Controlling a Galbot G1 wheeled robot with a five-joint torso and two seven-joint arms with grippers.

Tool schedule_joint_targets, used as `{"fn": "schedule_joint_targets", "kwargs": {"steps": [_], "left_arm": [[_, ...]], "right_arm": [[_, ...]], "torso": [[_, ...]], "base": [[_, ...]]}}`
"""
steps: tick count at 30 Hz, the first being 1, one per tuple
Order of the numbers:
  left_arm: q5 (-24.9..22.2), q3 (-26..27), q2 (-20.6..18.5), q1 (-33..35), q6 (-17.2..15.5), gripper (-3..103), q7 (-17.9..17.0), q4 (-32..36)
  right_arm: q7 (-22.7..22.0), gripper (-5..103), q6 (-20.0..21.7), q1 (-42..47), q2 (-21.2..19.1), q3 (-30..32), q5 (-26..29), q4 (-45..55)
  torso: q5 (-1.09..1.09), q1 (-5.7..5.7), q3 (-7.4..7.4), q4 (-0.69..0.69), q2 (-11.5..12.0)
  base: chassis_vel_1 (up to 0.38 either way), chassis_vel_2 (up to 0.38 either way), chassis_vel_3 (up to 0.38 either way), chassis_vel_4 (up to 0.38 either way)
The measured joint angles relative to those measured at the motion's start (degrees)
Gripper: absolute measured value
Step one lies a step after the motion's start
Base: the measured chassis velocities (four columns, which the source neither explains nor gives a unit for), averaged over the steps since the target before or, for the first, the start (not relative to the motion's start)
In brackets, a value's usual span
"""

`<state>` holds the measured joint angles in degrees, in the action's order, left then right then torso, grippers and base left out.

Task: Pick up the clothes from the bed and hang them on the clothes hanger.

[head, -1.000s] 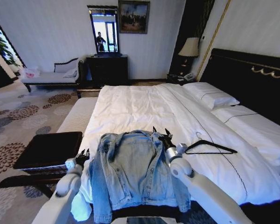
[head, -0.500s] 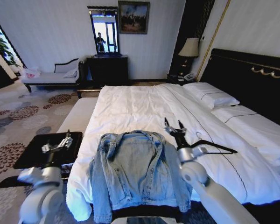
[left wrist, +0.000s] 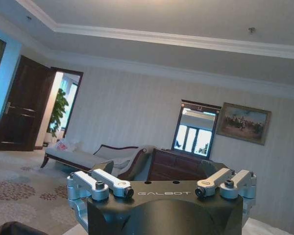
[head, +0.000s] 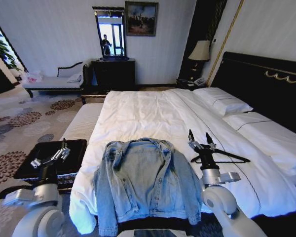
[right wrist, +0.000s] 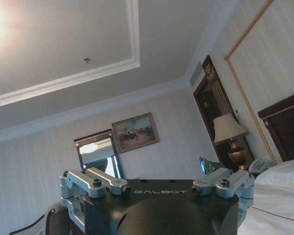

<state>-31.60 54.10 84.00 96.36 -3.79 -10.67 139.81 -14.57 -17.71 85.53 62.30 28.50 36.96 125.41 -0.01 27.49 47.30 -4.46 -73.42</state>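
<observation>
The light blue denim jacket (head: 145, 182), the clothes, lies spread flat with its collar away from me on the near end of the white bed (head: 143, 113). The black clothes hanger (head: 223, 156) rests on the sheet to the jacket's right. My right gripper (head: 199, 138) points upward just right of the jacket, in front of the hanger, open and empty. My left gripper (head: 50, 157) is out to the left, over the dark bench (head: 29, 160), open and empty. Both wrist views look up at walls and ceiling past the spread jaws of the left gripper (left wrist: 161, 188) and the right gripper (right wrist: 157, 187).
The dark padded bench stands left of the bed foot on patterned carpet (head: 24, 123). A black headboard (head: 266, 84) and white pillows (head: 222, 101) are on the right. A dresser with mirror (head: 112, 69), a chaise (head: 54, 81) and a lamp (head: 201, 51) line the far wall.
Both arms have swung outward from the jacket's shoulders: the left one far left over the bench, the right one rightward toward the hanger. The jacket lies as before.
</observation>
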Motion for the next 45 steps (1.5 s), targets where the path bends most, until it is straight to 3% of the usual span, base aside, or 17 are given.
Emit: {"fn": "schedule_joint_targets", "kwargs": {"steps": [16,33,39,43,45], "left_arm": [[-0.92,1.0,-0.6,-0.48,0.13,100,-0.13,-0.87],[-0.94,1.24,-1.29,-0.58,0.39,100,-0.05,-1.36],[-0.96,1.14,-1.45,-0.47,0.5,100,-0.03,-1.35],[-0.95,0.95,-1.96,-0.57,0.56,100,-0.01,-1.47],[-0.96,1.04,-2.15,-0.57,0.6,100,-0.04,-1.47]], "right_arm": [[-1.01,100,0.32,-0.48,1.21,-0.61,0.7,-0.48],[-1.31,100,0.41,-0.8,1.77,-0.97,0.13,-1.62],[-2.66,100,1.13,-1.06,1.66,-1.12,-1.0,-1.93],[-5.91,100,4.96,-2.35,-0.81,-1.57,-3.14,-3.14],[-7.96,100,10.95,-4.1,-3.43,-2.74,-3.52,-3.7]], "torso": [[-0.01,0.01,0.01,-0.01,0.01],[0.04,0.01,0.01,-0.02,0.01],[0.04,-0.04,-0.01,-0.01,-0.02],[-0.01,0.02,0.01,-0.02,0.01],[-0.06,0.04,0.01,0.0,0.01]], "base": [[-0.253,-0.252,0.26,0.249],[-0.255,-0.442,0.255,0.447],[-0.112,-0.201,0.129,0.206],[0.0,0.0,0.0,0.0],[0.011,0.064,-0.001,-0.049]]}}
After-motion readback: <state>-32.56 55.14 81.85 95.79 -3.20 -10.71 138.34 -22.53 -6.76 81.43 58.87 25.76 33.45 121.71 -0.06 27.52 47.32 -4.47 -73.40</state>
